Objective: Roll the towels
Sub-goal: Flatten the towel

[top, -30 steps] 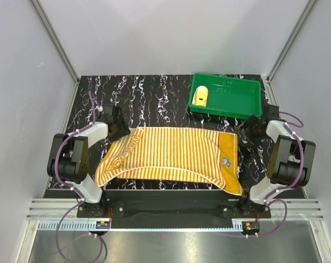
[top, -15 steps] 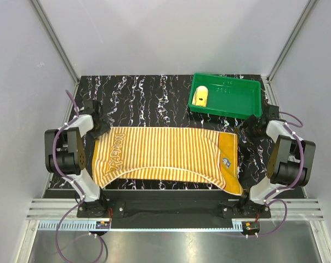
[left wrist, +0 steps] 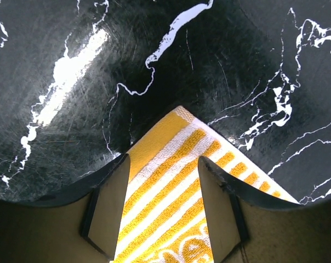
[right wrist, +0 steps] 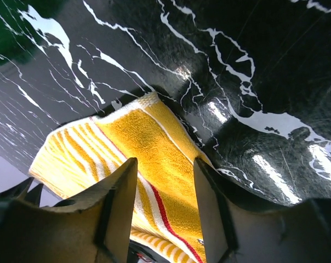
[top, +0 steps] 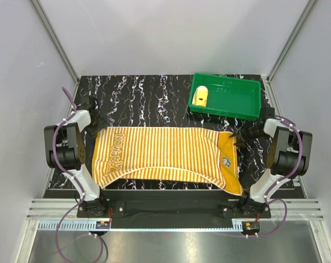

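Seen from the top, the striped towel (top: 165,156) lies spread flat across the bench (top: 149,98). The yellow towel (top: 201,97) sits rolled in the green tray (top: 226,115) at the far right. The top view and the 2 wrist views show the grips. The left fingers (left wrist: 108,208) stand released, astride the striped towel's far-left corner. The right fingers (right wrist: 209,208) stand released astride its far-right corner.
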`<state>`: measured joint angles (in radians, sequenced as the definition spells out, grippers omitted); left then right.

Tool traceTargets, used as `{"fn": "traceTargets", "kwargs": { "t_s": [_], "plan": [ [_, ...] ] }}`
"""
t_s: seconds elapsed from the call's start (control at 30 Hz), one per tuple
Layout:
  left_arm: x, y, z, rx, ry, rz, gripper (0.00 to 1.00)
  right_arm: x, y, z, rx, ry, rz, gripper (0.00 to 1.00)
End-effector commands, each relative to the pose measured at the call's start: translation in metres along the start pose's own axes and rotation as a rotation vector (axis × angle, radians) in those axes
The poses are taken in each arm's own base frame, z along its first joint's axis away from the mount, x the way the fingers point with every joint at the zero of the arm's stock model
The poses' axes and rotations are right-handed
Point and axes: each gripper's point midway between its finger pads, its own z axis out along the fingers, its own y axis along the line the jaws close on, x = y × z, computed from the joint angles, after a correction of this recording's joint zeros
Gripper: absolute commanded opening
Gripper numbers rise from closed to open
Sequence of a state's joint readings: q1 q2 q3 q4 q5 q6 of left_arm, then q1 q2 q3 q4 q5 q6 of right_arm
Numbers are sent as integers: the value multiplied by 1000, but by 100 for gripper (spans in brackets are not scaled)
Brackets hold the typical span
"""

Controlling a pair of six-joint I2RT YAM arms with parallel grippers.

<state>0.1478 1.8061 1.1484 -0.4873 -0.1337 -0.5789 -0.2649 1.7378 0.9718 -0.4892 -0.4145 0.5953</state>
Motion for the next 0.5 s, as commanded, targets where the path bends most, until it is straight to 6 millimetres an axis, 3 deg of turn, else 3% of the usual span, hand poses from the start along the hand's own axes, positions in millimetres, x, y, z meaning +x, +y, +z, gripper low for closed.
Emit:
{"fn": "traceTargets", "kwargs": {
  "t_s": [0.0, 0.13, 0.27, 0.3, 0.33, 0.4, 0.43, 0.47],
  "plan": [
    [-8, -9, -17, 59, -40, -27, 58, 2, 3, 2, 7, 23, -42, 54],
    [1, -3, -18, 55, -39, -36, 59, -10, -11, -5, 99, -50, -53, 57],
    [14, -2, -7, 44, 17, -31, 54, -17, -18, 5, 163, -21, -74, 57],
    [15, -3, -6, 48, 24, -28, 52, -22, -17, 7, 169, -26, -77, 53],
    [18, -6, -4, 56, 32, -22, 50, -22, -22, 13, 184, -11, -74, 39],
    [23, -12, 0, 66, 50, 0, 39, -28, -20, 17, 188, -12, -83, 25],
    [24, -14, 1, 70, 58, 6, 33, -28, -27, 22, 218, 2, -79, 12],
    [28, -14, 5, 63, 73, 12, 23, -30, -28, 24, 224, 4, -82, 8]
  ]
}}
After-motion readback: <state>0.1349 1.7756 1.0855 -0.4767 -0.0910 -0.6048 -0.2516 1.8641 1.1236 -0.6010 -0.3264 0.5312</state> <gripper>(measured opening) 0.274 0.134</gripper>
